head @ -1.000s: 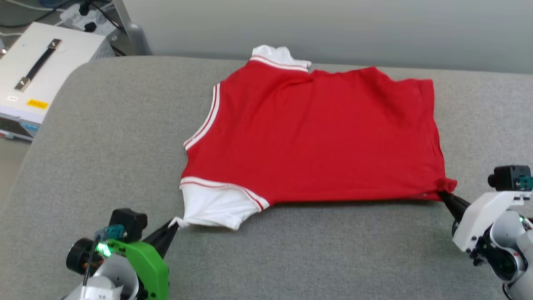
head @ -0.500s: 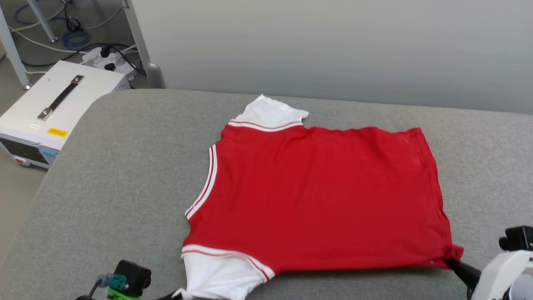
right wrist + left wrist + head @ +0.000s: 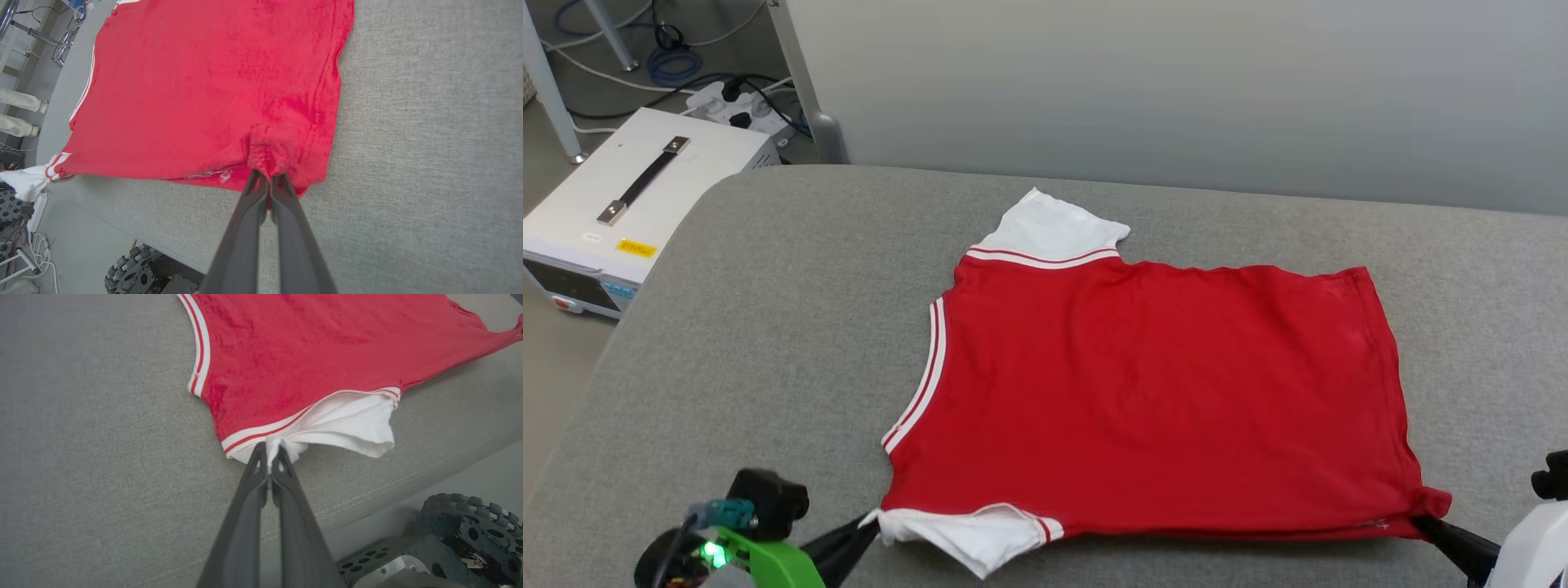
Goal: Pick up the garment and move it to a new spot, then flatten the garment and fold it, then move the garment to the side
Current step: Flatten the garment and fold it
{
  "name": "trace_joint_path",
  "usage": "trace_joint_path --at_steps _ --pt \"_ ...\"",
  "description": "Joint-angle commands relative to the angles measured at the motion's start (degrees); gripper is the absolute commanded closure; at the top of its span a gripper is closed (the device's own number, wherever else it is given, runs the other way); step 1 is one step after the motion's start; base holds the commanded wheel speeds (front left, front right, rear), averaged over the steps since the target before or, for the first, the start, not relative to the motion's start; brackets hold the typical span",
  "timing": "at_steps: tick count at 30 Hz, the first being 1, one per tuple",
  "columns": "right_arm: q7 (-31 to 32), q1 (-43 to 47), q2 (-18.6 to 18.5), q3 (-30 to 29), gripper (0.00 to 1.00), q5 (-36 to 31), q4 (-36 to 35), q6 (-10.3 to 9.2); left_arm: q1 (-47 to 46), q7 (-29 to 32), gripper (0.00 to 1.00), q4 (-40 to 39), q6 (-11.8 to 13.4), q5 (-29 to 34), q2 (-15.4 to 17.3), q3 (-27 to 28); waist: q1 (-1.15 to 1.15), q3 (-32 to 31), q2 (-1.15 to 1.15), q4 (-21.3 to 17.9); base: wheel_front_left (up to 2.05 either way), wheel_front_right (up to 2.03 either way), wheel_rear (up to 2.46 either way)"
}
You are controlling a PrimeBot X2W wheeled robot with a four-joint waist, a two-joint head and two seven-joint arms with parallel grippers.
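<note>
Garment [image 3: 1143, 392] lies long axis left-right, neck pointing left.

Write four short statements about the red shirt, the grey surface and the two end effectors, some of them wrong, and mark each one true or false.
1. The red knit T-shirt with white short sleeves lies spread on the grey fabric-covered surface. True.
2. The left end effector is shut on the edge of the white sleeve nearest the robot. True.
3. The right end effector hangs open above the shirt. False: it is shut on a bunched red corner of the hem.
4. The white box with a black handle sits on the grey surface beside the shirt. False: it stands off the surface, beyond its far left corner.
</note>
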Motion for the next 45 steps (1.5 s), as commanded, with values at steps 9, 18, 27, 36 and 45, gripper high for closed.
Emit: trace_joint_path --at_steps 9,18,27,36,45 --pt "7.3 -8.0 4.7 -5.7 1.0 -5.9 -4.1 -0.04 -14.0 3.0 1.0 2.0 -1.8 2.7 -2.5 1.8 0.01 8.5 0.0 -1.7 0.0 0.0 0.0" --pt "11.2 -15.4 7.2 -6.0 1.0 -10.9 -1.9 -0.04 -23.2 5.2 1.0 10.8 -4.7 4.5 -5.4 0.7 0.01 13.3 0.0 -3.0 0.0 0.0 0.0" --pt "11.4 -18.9 8.5 -4.8 1.0 -12.9 1.2 -0.04 -29.3 4.6 1.0 21.5 -6.9 5.6 -9.5 -1.5 0.01 15.9 0.0 -3.6 0.0 0.0 0.0" --pt "9.4 -21.0 8.5 -3.4 0.05 -14.9 4.5 -0.04 -33.7 1.8 0.0 32.7 -8.0 7.0 -13.3 -4.5 0.01 16.0 0.0 -3.8 0.0 0.0 0.0" --pt "6.3 -20.9 8.4 -1.9 0.0 -16.3 5.4 -0.04 -33.3 -5.3 0.0 39.6 -6.7 4.9 -17.7 -2.2 0.01 11.4 0.0 -3.5 0.0 0.0 0.0"
